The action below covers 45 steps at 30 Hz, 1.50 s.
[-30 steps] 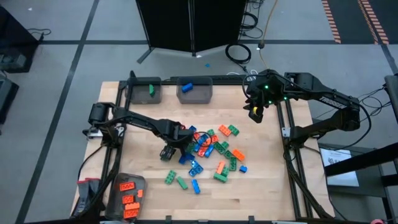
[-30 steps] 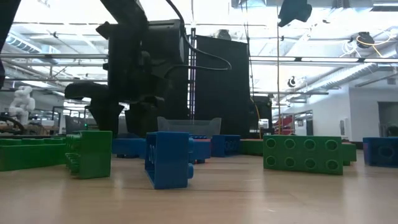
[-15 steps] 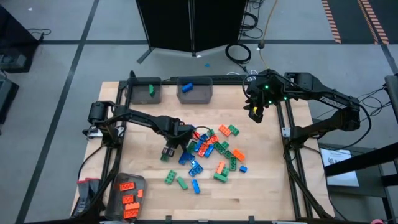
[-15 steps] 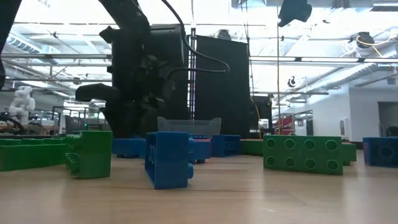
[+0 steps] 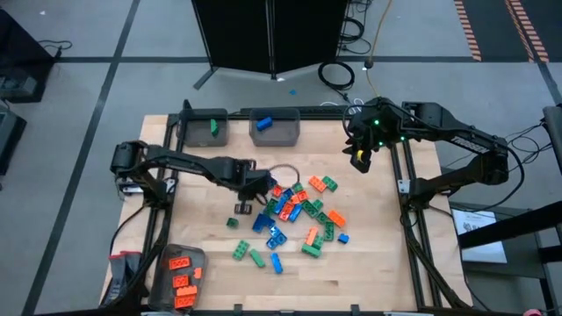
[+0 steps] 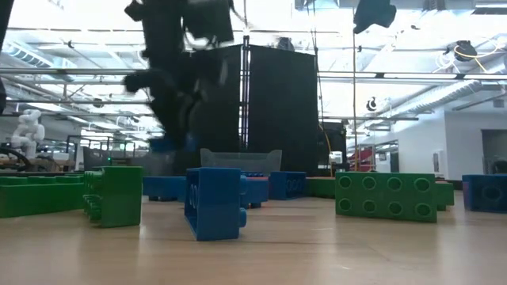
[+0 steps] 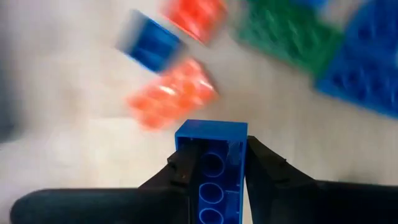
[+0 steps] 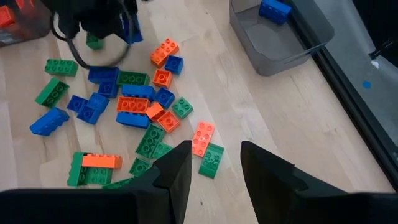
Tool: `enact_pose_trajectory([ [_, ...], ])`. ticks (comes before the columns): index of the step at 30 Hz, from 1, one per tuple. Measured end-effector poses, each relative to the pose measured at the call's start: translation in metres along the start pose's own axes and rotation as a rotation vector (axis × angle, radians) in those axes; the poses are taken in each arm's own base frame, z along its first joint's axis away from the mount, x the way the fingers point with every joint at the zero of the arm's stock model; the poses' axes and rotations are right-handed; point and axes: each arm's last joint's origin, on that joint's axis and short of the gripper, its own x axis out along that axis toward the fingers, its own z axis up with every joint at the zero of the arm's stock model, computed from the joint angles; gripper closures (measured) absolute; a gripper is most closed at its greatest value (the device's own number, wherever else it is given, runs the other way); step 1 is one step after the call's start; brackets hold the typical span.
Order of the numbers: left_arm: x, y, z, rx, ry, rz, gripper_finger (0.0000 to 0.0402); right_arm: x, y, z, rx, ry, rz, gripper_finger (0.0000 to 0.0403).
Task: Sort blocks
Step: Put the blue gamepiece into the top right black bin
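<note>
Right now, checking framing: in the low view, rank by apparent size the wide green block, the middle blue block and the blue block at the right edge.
1-2. Wide green block and middle blue block: about alike; the blue sits nearer the camera.
3. Blue block at the right edge: smallest, partly cut off.

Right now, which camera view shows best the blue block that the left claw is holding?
The left wrist view: the blue block fills the centre, clamped between the left claw's fingers. The right wrist view shows it small and far off, the low view blurs it, and the high view hides it under the arm.
</note>
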Motion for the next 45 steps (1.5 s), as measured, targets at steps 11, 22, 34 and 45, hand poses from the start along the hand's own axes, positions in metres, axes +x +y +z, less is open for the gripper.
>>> enact_pose_trajectory([
  [11,-0.05,0.087,0.017,-0.449,-0.375,0.292,0.0326,-0.001,0.0,0.01,0.056,-0.111,-0.036,0.0268],
  [22,-0.049,0.179,0.005,-0.893,-0.742,0.458,0.0326,-0.001,0.0,0.01,0.079,-0.111,-0.035,0.0268],
  [34,0.0,0.199,-0.001,-0.914,-0.616,0.42,0.021,0.002,0.001,0.019,0.077,-0.176,-0.02,0.0268],
  [45,-0.003,0.195,0.004,-0.846,-0.663,0.304,0.0084,0.067,-0.017,0.07,-0.067,-0.34,-0.243,0.0268],
])
